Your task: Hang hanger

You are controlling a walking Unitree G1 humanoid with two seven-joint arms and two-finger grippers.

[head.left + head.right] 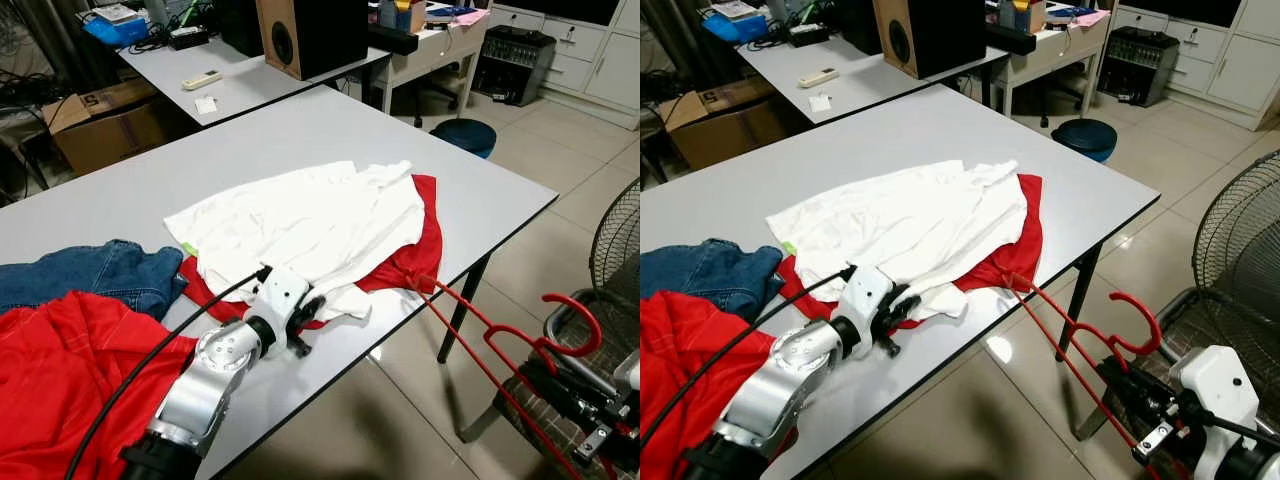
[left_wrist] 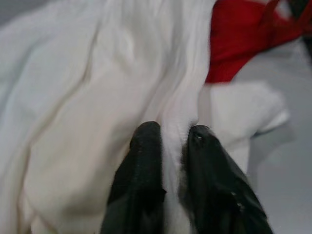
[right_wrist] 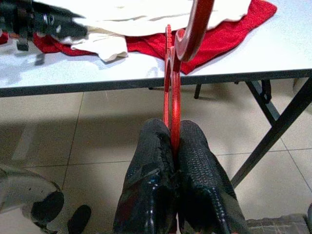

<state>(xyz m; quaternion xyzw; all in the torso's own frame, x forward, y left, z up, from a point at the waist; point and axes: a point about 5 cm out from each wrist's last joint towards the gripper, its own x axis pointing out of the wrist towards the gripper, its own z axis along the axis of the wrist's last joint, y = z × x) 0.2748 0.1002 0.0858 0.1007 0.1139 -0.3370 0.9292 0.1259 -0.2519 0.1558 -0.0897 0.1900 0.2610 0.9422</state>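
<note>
Grey tabletop (image 1: pixel 120 190) up front, red cloth (image 1: pixel 60 370) at seven o'clock. Left gripper (image 2: pixel 169 141) pinches a fold of the crumpled white shirt (image 1: pixel 310 215) at centre. Right gripper (image 3: pixel 173 146), at four o'clock, is clamped on the red plastic hanger (image 1: pixel 480 335), off the table's near edge. Beyond, a wooden speaker (image 1: pixel 310 35) at twelve.

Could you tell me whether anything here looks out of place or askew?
Yes: the red hanger, clamped in the right gripper, slants off the table's front edge over the floor, one end touching the red garment. The left gripper pinches the crumpled white shirt.
</note>
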